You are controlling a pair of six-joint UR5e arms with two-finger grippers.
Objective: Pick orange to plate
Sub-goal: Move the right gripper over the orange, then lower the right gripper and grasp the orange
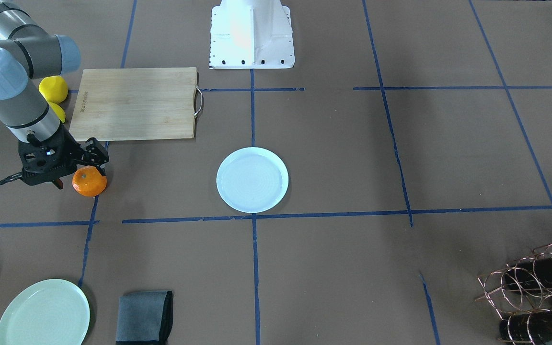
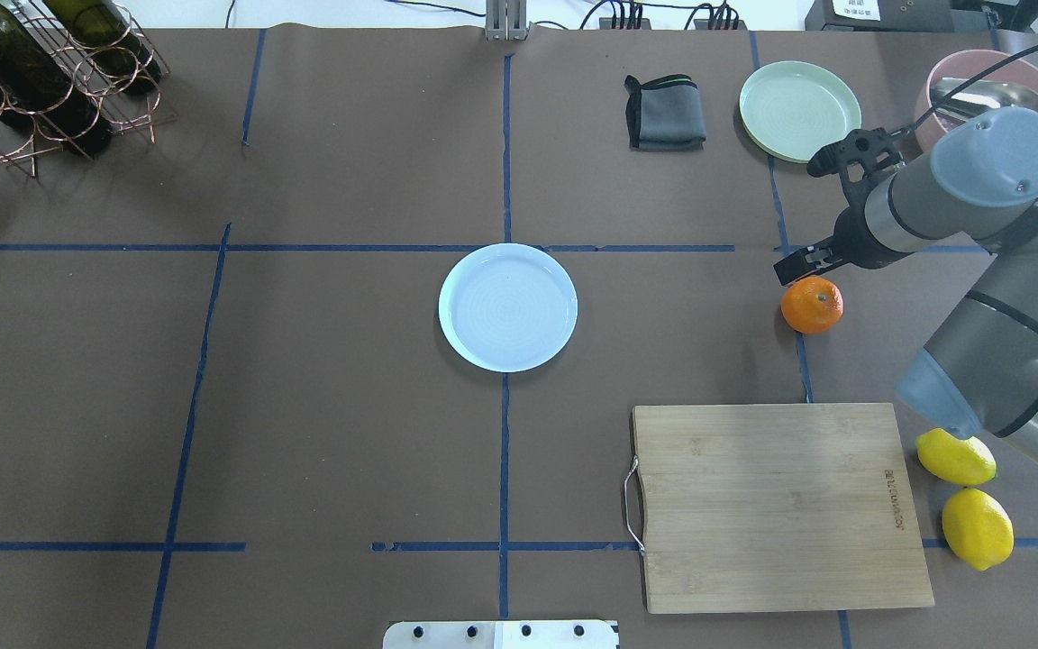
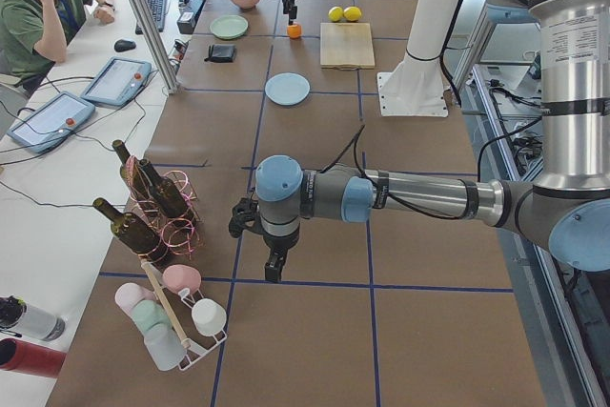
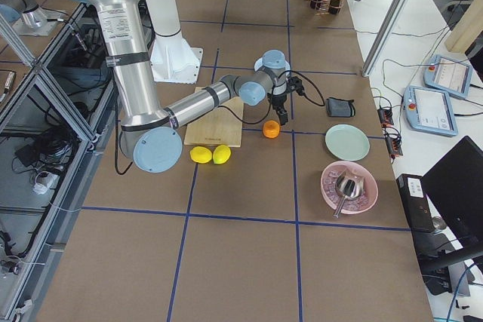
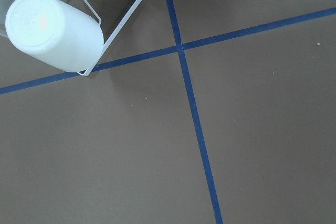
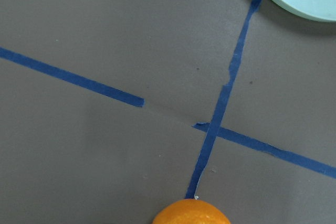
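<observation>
The orange (image 2: 812, 304) rests on the brown table at the right, just beyond the cutting board; it also shows as the orange (image 1: 89, 181) and, at the bottom edge of the right wrist view, the orange (image 6: 191, 212). My right gripper (image 2: 809, 264) hovers just above its far side, open, with nothing between the fingers. The pale bluish-white plate (image 2: 507, 306) lies empty at the table's centre. My left gripper (image 3: 274, 269) hangs low over the table's left end, far from both; I cannot tell whether it is open or shut.
A bamboo cutting board (image 2: 780, 505) lies near the orange, with two lemons (image 2: 956, 457) beside it. A pale green plate (image 2: 799, 110), grey cloth (image 2: 665, 113) and pink bowl (image 2: 938, 86) sit at the far right. Bottle rack (image 2: 32, 81) and cup rack (image 3: 172, 316) stand left.
</observation>
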